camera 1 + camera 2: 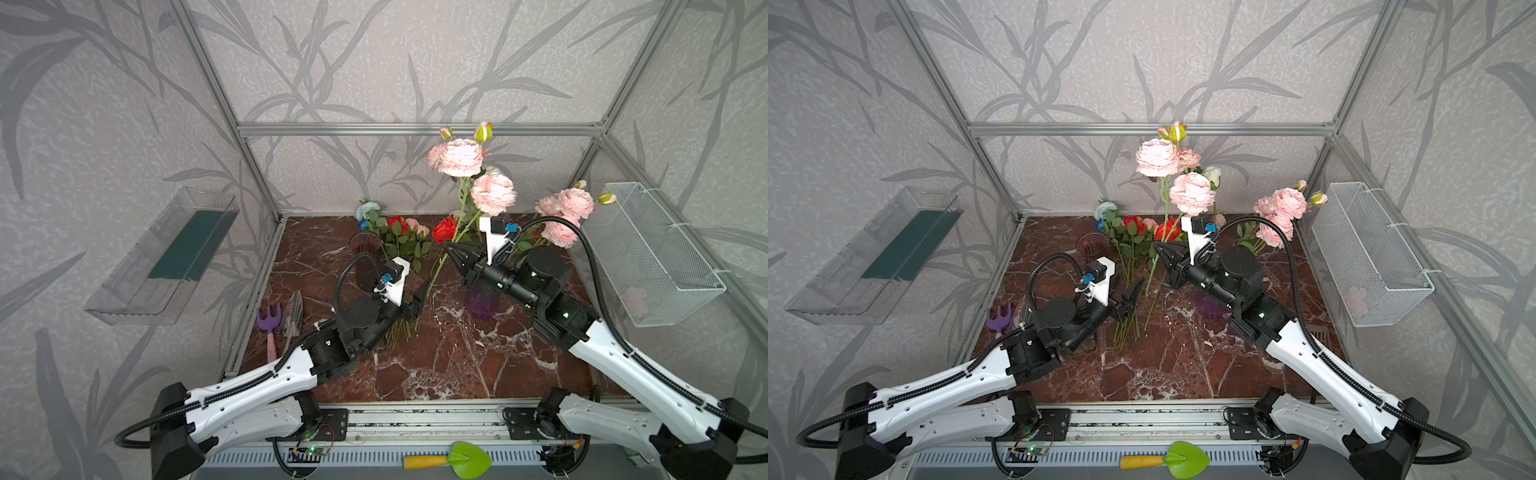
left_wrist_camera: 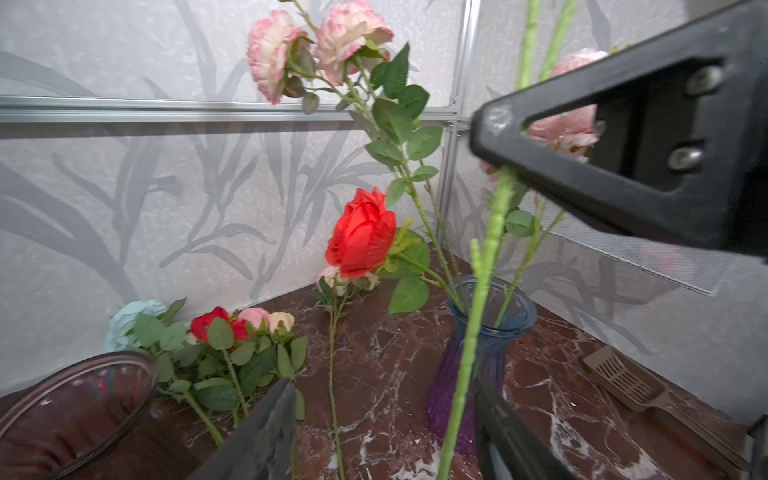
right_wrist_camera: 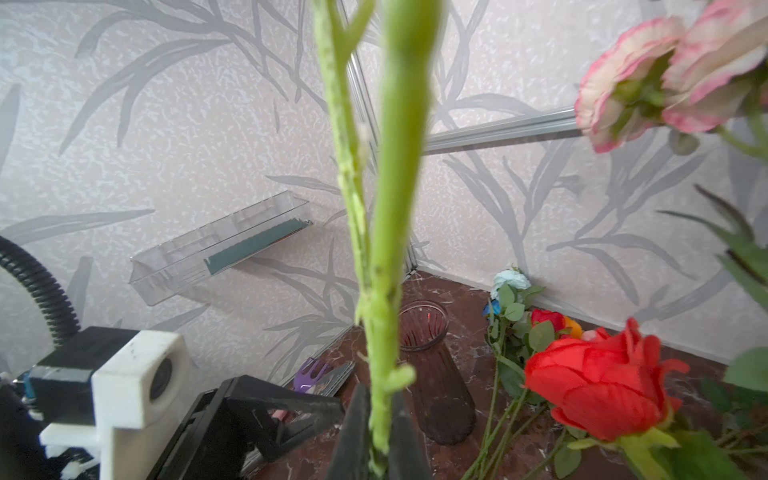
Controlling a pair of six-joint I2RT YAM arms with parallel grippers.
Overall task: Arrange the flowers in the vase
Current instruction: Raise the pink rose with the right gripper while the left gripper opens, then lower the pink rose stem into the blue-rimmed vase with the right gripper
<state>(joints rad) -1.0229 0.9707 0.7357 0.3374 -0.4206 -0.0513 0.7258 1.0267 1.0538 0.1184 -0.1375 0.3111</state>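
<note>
My right gripper [image 1: 451,248] [image 3: 380,436] is shut on the green stem [image 3: 395,208] of a tall flower with frilly pink blooms [image 1: 460,156] and holds it nearly upright. Lower down the same stem [image 2: 469,353] runs between the fingers of my open left gripper [image 1: 417,303] [image 2: 384,436], close to one finger [image 2: 503,432]. The blue-purple vase [image 2: 486,345] stands just behind. It holds a red rose [image 2: 361,232] and more pink blooms [image 1: 565,216], and in a top view my right arm hides most of the vase [image 1: 482,305]. Other flowers [image 1: 399,237] lie in a bunch at the back.
A dark glass vase [image 1: 365,249] stands at the back left. A purple garden fork [image 1: 269,324] and a trowel [image 1: 293,316] lie by the left edge. A wire basket [image 1: 652,257] hangs on the right wall, a clear shelf [image 1: 166,253] on the left. One loose stem [image 2: 332,374] lies on the marble.
</note>
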